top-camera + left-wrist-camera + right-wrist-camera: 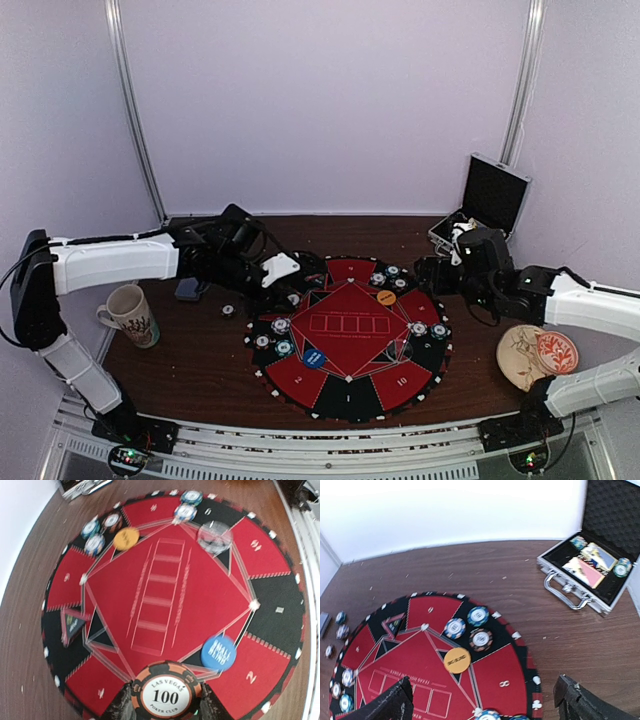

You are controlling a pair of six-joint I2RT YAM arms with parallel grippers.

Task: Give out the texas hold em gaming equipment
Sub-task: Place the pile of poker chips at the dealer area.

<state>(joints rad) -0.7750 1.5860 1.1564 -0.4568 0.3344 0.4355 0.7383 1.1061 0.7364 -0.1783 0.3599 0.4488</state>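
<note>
- The round red-and-black felt mat point(348, 335) lies flat in the middle of the tabletop point(200, 350). Most of the gear already sits on it, in small clusters at the numbered seats.
- The left arm reaches in low from the left, and the left gripper point(166, 709) hangs over the mat's rim.
- The right arm stretches in from the right. The right gripper point(485, 705) hovers above the mat's right edge with its fingers point(385, 702) spread wide and nothing between them.
- The silver-edged case point(570, 592) stands open at the back right, well apart from the mat.
- The blue button disc point(218, 652) and the orange button disc point(457, 660) lie flat on the felt. We judge them thin and stiff, so we would take them across the rim.
- The 100 chip point(166, 694) is pinched by its opposite edges between the left fingers point(122, 707), with its face turned to the wrist camera. We judge it light, rigid, sturdy and smooth-edged, so it could pivot or slip. A grip straight across the widest part suits it best.
</note>
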